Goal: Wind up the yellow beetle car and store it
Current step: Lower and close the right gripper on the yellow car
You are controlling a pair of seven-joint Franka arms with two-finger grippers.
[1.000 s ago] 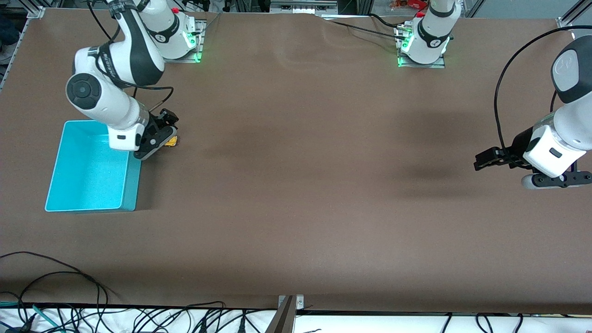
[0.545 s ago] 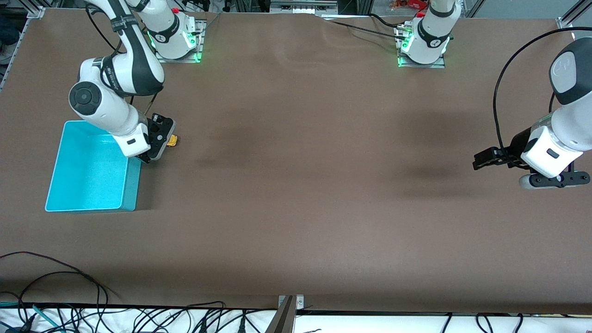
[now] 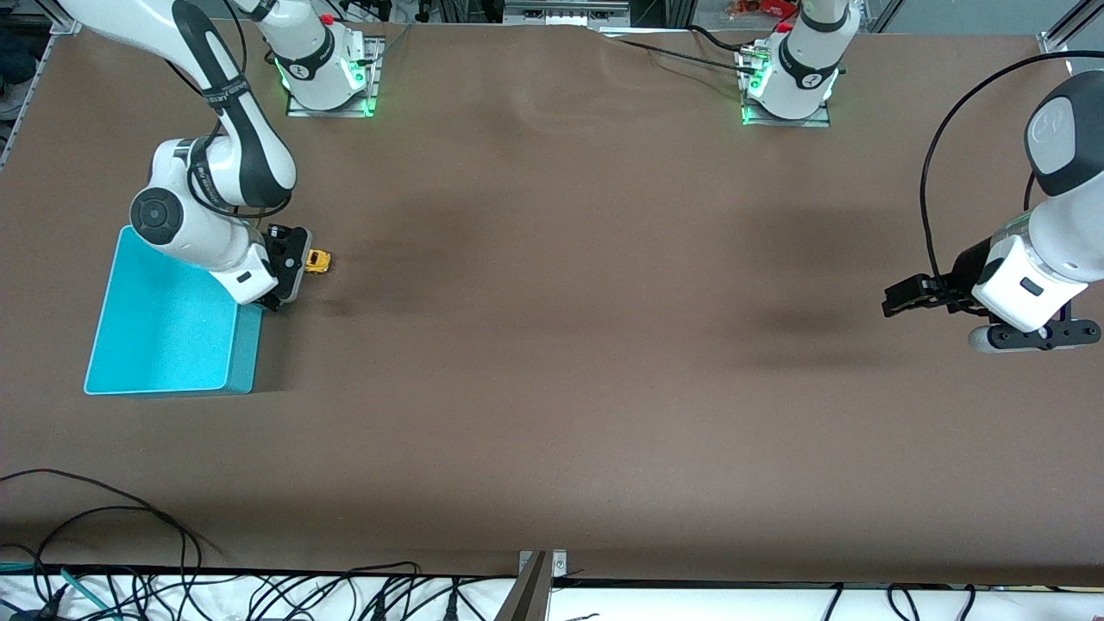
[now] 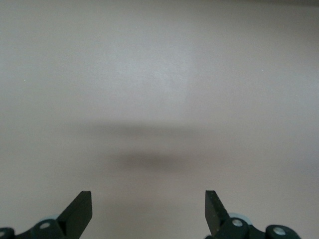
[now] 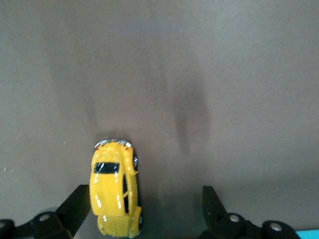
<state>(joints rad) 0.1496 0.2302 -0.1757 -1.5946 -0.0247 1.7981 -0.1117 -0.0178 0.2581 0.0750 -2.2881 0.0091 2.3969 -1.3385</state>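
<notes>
You're looking at a wide brown table [image 3: 552,345], matte and evenly lit, with soft dark shadows lying across its middle and toward the left arm's end. Along the edge nearest the front camera, you see a tangle of black cables [image 3: 129,586] lying on a white surface, and a grey metal bracket [image 3: 536,586] at the middle of that edge. Along the edge farthest from the camera, aluminium frame rails [image 3: 565,12] show above the tabletop.
</notes>
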